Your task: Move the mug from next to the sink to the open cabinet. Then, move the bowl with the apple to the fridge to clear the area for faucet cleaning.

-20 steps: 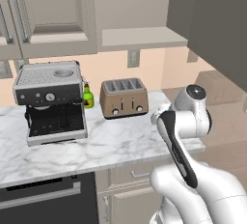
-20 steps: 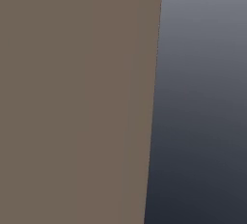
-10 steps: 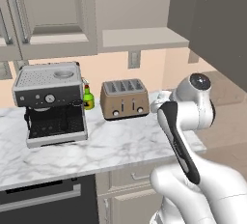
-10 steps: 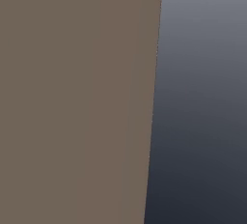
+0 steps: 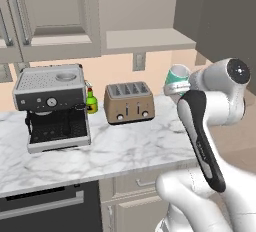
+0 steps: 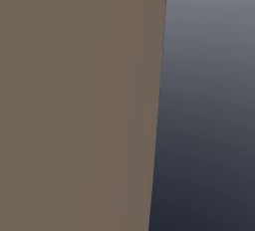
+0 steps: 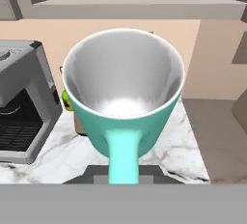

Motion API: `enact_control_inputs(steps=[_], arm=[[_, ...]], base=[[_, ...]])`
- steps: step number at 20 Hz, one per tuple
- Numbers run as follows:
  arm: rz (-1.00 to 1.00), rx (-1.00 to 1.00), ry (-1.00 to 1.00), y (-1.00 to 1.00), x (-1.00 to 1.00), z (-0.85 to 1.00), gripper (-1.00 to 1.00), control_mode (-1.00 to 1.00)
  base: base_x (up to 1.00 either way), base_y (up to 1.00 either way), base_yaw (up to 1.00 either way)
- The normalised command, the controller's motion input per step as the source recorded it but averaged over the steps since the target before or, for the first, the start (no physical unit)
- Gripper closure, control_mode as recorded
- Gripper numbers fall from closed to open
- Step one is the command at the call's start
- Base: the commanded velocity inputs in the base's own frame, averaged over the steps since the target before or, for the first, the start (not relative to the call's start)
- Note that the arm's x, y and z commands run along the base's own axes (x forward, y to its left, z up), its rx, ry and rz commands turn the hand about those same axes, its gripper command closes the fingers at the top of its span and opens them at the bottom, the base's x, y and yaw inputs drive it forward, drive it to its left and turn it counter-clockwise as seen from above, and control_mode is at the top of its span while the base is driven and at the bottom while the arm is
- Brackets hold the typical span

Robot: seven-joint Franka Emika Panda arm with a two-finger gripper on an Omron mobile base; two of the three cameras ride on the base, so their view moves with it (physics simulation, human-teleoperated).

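Gripping the mug (image 7: pixel 123 97) by its handle, the end effector (image 7: pixel 123 177) is closed on it, the teal handle running down between the dark fingertips at the bottom of the hand view. The mug's pale grey inside is turned toward the hand camera, and its rim is seen as a full circle.

From the left base view the mug (image 5: pixel 177 79) is seen raised above the marble worktop (image 5: pixel 115 148), tilted, and held against the white wrist just right of the toaster (image 5: pixel 129 102). It is carried clear of the worktop surface and below the level of the flat shelf of the cabinet (image 5: pixel 150 40), which is seen open above the toaster.

An espresso machine (image 5: pixel 54 107) is seen standing on the left of the worktop, with a green bottle (image 5: pixel 91 102) tucked between it and the toaster, close to the back wall. A closed framed cabinet door (image 5: pixel 52 13) is seen above the machine.

In the hand view the espresso machine (image 7: pixel 24 109) is seen to the left of the mug and the cabinet shelf (image 7: pixel 140 1) across the top.
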Motion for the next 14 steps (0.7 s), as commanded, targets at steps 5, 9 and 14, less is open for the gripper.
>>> enact_control_inputs(steps=[5,9,14], arm=[[0.11,0.0,-0.19,0.0,0.02,1.0,1.0,-1.0],[0.06,0.0,-0.02,0.05,0.33,0.97,1.0,-1.0],[0.0,0.0,0.07,0.11,0.67,0.52,1.0,-1.0]], base=[[0.0,0.0,0.0],[0.0,0.0,0.0],[0.0,0.0,0.0]])
